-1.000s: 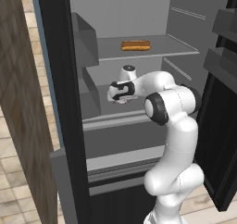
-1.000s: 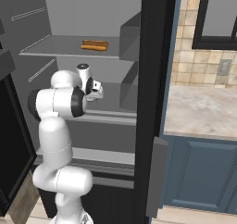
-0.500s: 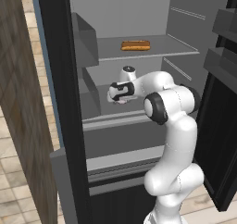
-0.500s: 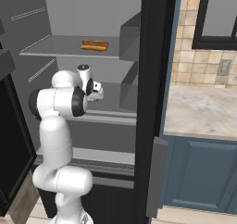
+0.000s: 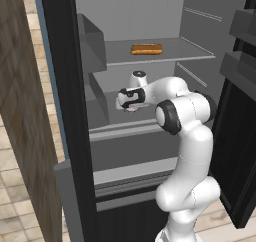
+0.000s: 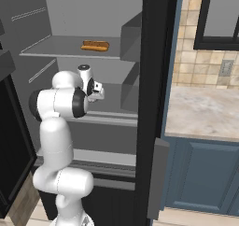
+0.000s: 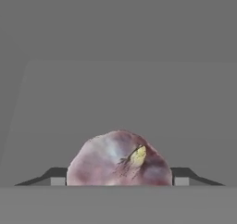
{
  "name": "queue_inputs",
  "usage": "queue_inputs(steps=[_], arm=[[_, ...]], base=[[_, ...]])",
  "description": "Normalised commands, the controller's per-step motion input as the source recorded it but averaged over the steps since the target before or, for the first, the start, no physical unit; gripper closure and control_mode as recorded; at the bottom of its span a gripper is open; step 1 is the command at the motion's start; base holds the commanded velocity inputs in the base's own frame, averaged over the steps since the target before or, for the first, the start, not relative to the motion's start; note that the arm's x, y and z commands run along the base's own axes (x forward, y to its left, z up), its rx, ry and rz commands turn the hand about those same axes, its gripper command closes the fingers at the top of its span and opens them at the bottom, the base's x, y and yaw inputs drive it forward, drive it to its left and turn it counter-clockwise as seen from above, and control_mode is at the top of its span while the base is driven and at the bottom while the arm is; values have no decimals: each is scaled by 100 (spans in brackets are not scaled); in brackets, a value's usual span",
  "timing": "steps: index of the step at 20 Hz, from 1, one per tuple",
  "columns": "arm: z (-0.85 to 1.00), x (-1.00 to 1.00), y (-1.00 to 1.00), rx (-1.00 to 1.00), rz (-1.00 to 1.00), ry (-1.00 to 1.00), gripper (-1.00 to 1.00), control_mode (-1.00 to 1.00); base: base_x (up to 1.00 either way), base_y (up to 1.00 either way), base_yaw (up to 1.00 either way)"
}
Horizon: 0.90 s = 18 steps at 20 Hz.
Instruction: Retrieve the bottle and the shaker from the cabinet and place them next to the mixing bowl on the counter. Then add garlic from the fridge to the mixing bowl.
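The garlic (image 7: pixel 119 160), a whitish bulb flushed pink-purple, lies on a grey shelf of the fridge (image 5: pixel 150 131). In the hand view it fills the gap between my two dark fingertips (image 7: pixel 181 180), which press against its sides. My gripper (image 5: pixel 128 105) reaches left over the fridge's middle shelf, and the right base view has the gripper (image 6: pixel 98 90) at the same shelf. The beige counter (image 6: pixel 200 110) lies right of the fridge. The bottle, shaker, cabinet and mixing bowl are out of view.
A brown bread roll (image 5: pixel 146 49) rests on the upper shelf (image 6: pixel 65 50). The open fridge door (image 5: pixel 240 111) with its bins stands close on the right of the arm. A grey box-shaped compartment (image 5: pixel 92 41) juts out at the shelf's left.
The jaws have come inward onto the garlic's sides. The arm and the base have stayed where they were.
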Motion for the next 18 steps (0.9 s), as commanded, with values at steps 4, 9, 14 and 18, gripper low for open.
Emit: queue_inputs(steps=[4, 9, 14, 18], arm=[[0, 0, 0, 0, 0, 0, 100, -100], [0, -37, 0, 1, 0, 0, 100, -100], [32, -97, -5, 7, 0, -12, 100, -100], [66, -73, -13, 4, 0, -13, 100, -100]], base=[[0, 0, 0], [0, 0, 0], [0, 0, 0], [0, 0, 0]])
